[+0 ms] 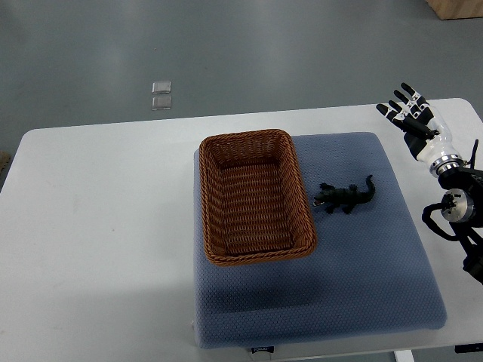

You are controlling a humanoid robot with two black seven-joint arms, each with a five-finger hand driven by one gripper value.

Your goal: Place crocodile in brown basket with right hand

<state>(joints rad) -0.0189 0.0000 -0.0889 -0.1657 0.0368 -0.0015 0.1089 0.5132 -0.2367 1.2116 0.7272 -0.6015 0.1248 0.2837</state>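
Note:
A small dark toy crocodile (346, 197) lies on the blue mat, just right of the brown wicker basket (208, 197), its head toward the basket and its tail toward the right. The basket is rectangular and holds nothing. My right hand (408, 111) hangs at the table's far right, up and to the right of the crocodile and well apart from it. Its fingers are spread and hold nothing.
A blue padded mat (377, 279) covers the middle of the white table (98, 226) and carries both basket and crocodile. Two small clear squares (161, 95) lie on the grey floor beyond the table's far edge.

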